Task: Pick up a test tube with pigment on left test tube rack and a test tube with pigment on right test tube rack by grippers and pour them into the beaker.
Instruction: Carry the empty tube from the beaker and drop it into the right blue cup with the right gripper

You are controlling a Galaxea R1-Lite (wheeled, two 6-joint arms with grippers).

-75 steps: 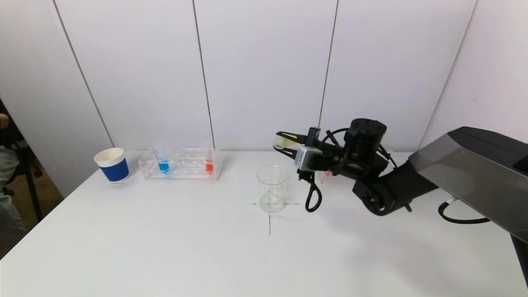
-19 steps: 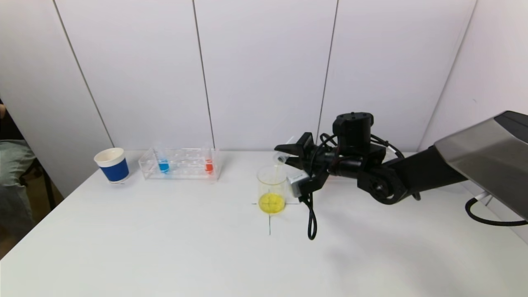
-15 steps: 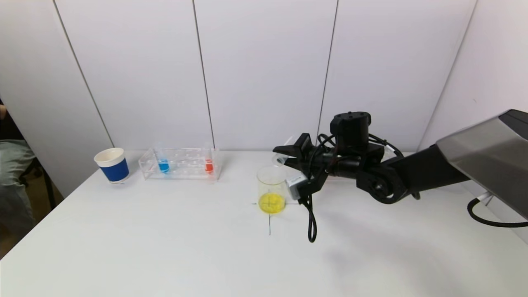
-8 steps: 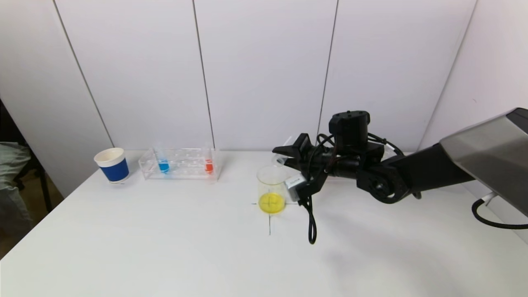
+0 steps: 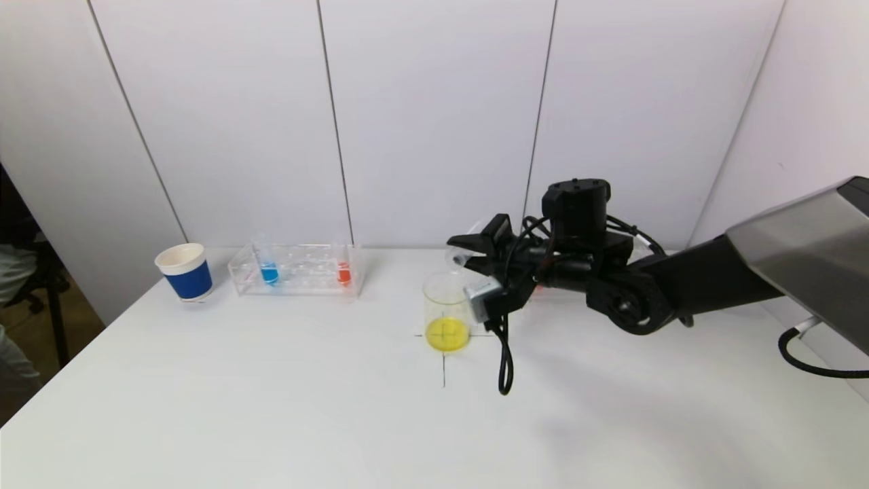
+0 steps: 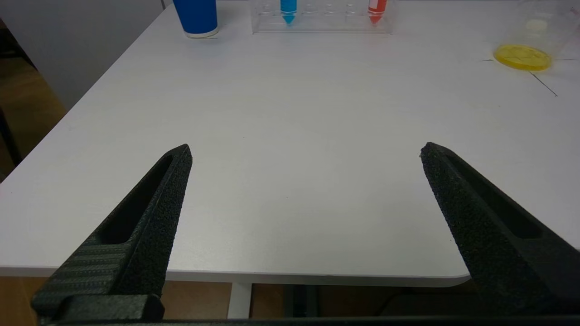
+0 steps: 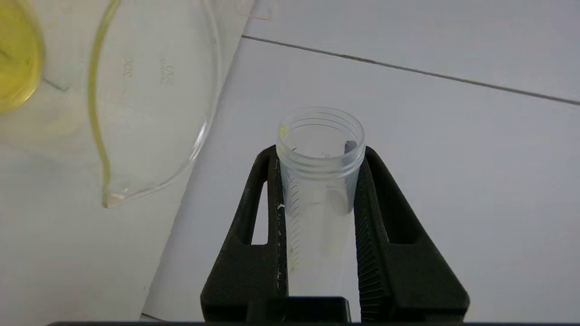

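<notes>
The glass beaker (image 5: 447, 309) stands on a cross mark at table centre with yellow liquid in its bottom. My right gripper (image 5: 468, 252) is shut on a clear, emptied test tube (image 7: 319, 172), held tilted just above and behind the beaker rim (image 7: 149, 176). The left rack (image 5: 299, 270) holds a blue tube (image 5: 269, 272) and an orange-red tube (image 5: 343, 273). The right rack is hidden behind my right arm. My left gripper (image 6: 306, 151) is open and empty, well above the table's near edge, out of the head view.
A blue and white paper cup (image 5: 184, 272) stands left of the left rack. A black cable (image 5: 504, 360) hangs from my right wrist down to the table beside the beaker. The white wall stands close behind the racks.
Five seconds ago the tube held yellow liquid and the beaker was empty. The yellow liquid is now in the beaker. In the last second the right gripper lifted slightly, tube mouth off the rim.
</notes>
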